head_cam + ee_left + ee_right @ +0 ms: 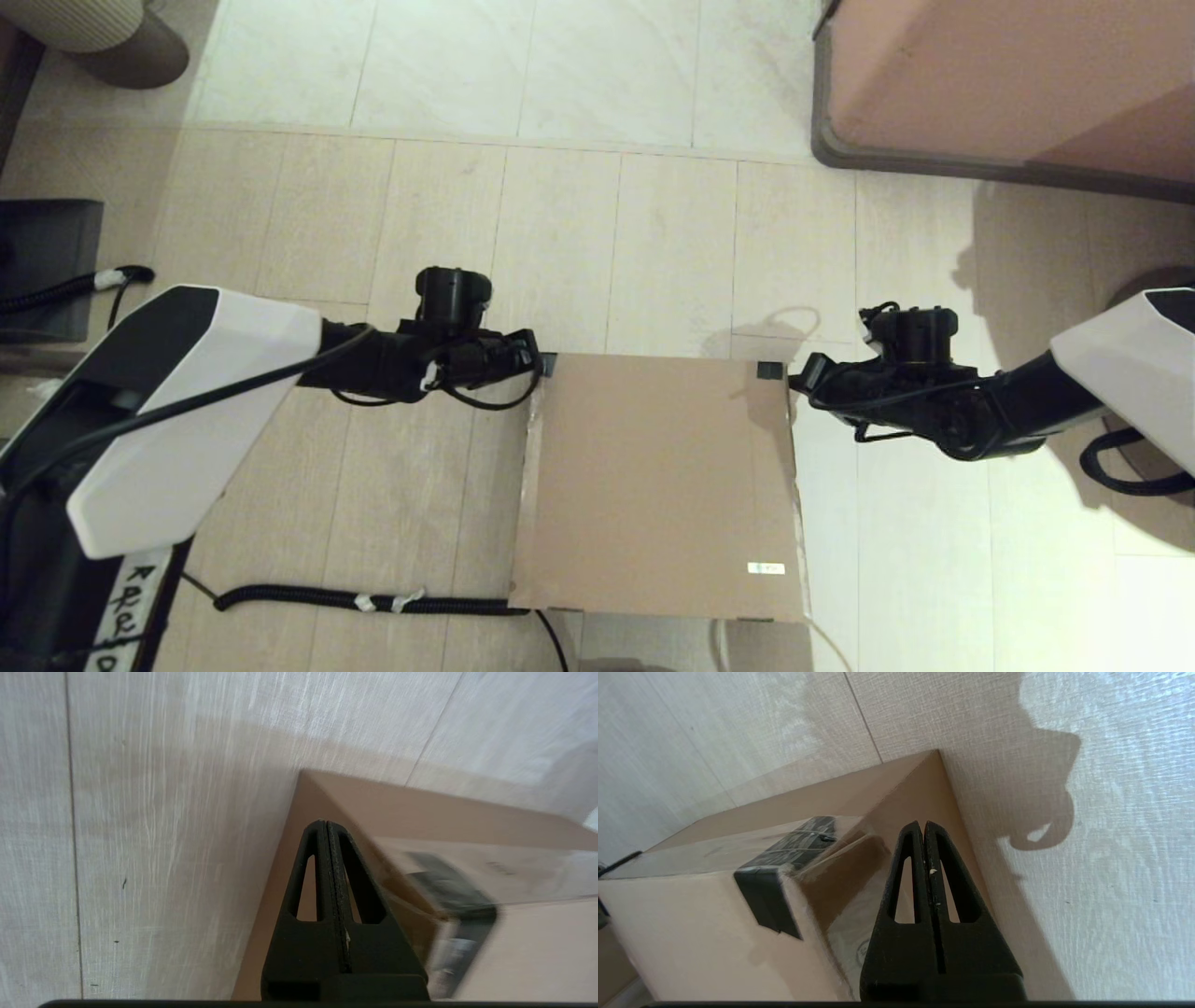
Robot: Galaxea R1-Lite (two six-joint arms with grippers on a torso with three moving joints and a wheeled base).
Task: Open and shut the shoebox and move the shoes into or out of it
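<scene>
The brown cardboard shoebox (658, 485) sits on the floor in front of me with its lid down, a small white label (766, 567) near its front right corner. Dark tape marks the two far lid corners (769, 371). My left gripper (540, 362) is shut and sits just outside the far left corner (448, 882). My right gripper (799, 375) is shut, just outside the far right corner by the tape (775, 877). Both sets of fingertips (322, 826) (922, 826) hang beside the box's side walls. The shoes are hidden.
A big pinkish-brown furniture block with a grey base (1008, 84) stands at the far right. A black corrugated cable (355, 602) lies on the floor left of the box. A dark object (47, 261) sits at the left edge.
</scene>
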